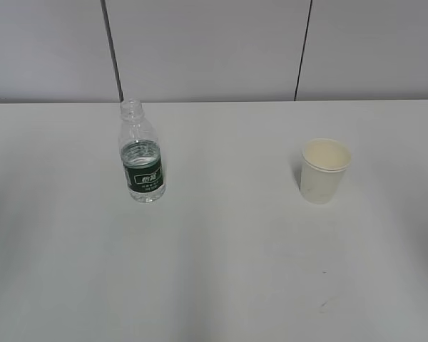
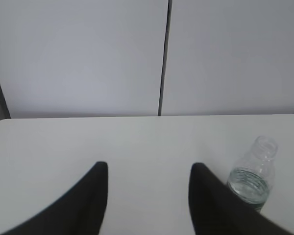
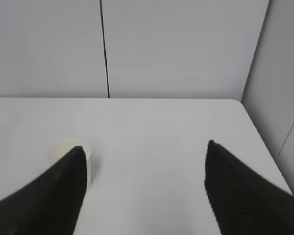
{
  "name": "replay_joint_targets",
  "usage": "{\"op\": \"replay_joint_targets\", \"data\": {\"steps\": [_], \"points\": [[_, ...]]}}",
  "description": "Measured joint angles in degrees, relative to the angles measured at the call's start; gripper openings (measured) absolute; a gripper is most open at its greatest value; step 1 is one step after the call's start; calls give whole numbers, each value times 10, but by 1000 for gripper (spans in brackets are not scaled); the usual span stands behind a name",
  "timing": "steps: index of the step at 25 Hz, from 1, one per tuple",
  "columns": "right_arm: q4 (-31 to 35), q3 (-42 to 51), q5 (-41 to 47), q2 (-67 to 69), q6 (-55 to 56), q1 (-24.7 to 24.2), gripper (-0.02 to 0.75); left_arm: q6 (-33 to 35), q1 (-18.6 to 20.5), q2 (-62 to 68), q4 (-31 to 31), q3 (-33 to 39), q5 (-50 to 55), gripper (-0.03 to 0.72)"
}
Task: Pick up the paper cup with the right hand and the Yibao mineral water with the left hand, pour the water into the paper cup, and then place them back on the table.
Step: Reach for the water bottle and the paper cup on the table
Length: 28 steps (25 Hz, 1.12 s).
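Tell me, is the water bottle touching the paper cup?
Apart. The exterior view shows the bottle standing left and the cup standing right, with a wide stretch of bare table between them.

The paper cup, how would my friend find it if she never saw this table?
Look at the big white table. On its right side stands the paper cup, upright and open on top. Unlike the clear, green-labelled Yibao mineral water on the left, it is short, cream-white and not see-through.

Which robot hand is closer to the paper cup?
Right. The right gripper is open with the paper cup just behind its left finger. The left gripper is by the water bottle, with no cup in its view.
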Motion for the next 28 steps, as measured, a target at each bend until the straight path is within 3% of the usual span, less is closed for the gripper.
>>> {"op": "replay_joint_targets", "data": {"steps": [8, 17, 20, 24, 28], "points": [[13, 51, -180, 130, 0, 0, 585, 0, 0, 166, 20, 1, -187, 342], [5, 110, -368, 252, 31, 0, 585, -26, 0, 348, 32, 61, -467, 342], [-50, 118, -430, 307, 77, 0, 585, -28, 0, 391, 68, 67, -517, 342], [-179, 118, -528, 391, 148, 0, 585, -28, 0, 428, 97, 68, -551, 342], [-237, 118, -626, 482, 174, 0, 585, -28, 0, 446, 99, 68, -555, 342]]}}
